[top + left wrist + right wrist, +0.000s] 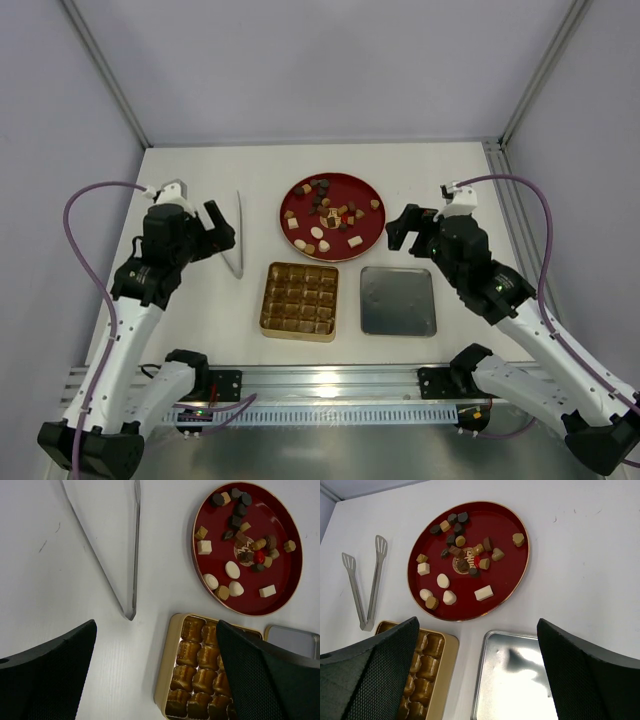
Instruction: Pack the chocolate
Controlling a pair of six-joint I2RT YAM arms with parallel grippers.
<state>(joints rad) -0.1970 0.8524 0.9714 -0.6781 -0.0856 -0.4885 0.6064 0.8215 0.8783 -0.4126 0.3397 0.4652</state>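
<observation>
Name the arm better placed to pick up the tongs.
Left. The tongs lie just beside the open left gripper, on the left of the red plate. The right gripper, also open, sits on the plate's other side, so the plate is between it and the tongs.

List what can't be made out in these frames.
Left wrist: right columns of the gold box sit behind a finger of the left gripper.
Left wrist: tongs tips cut off at the top edge.
Right wrist: gold box and silver lid cut off by the bottom edge.
Top external: chocolate shapes too small to tell.
</observation>
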